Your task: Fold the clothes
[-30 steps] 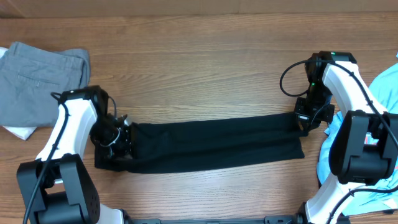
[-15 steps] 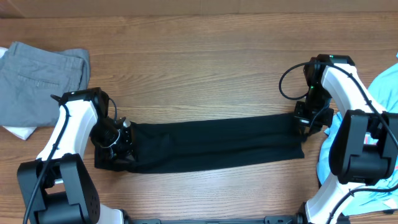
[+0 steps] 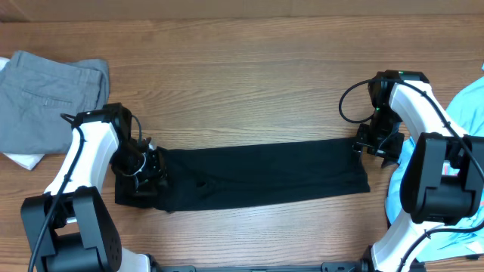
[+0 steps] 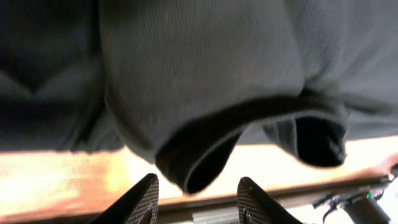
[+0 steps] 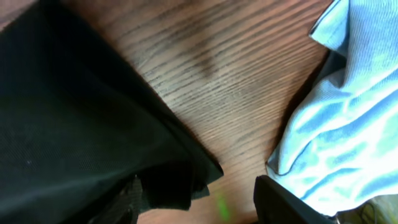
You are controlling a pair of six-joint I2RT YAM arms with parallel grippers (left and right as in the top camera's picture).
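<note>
The clothes here are chiefly a black shirt [image 3: 257, 175], lying folded into a long band across the table's front. My left gripper [image 3: 151, 168] sits over its left end. In the left wrist view that gripper [image 4: 199, 200] is open, and a loose black hem [image 4: 205, 149] droops just above the gap between its fingers. My right gripper [image 3: 368, 143] hovers at the shirt's right end. Seen from the right wrist, it [image 5: 208, 202] stands open over bare wood, the shirt's corner [image 5: 186, 174] lying beside its left finger [image 5: 130, 199]. A light blue T-shirt [image 5: 348, 118] lies by the other finger.
Folded grey trousers [image 3: 49, 98] rest at the far left on something white [image 3: 19, 159]. The light blue T-shirt [image 3: 470, 106] is bunched at the right edge behind my right arm. Bare wooden table [image 3: 242, 75] stretches behind the black shirt.
Both grippers went from shut to open and let go of the black shirt's ends. The right gripper sank slightly; the shirt's ends have settled.
</note>
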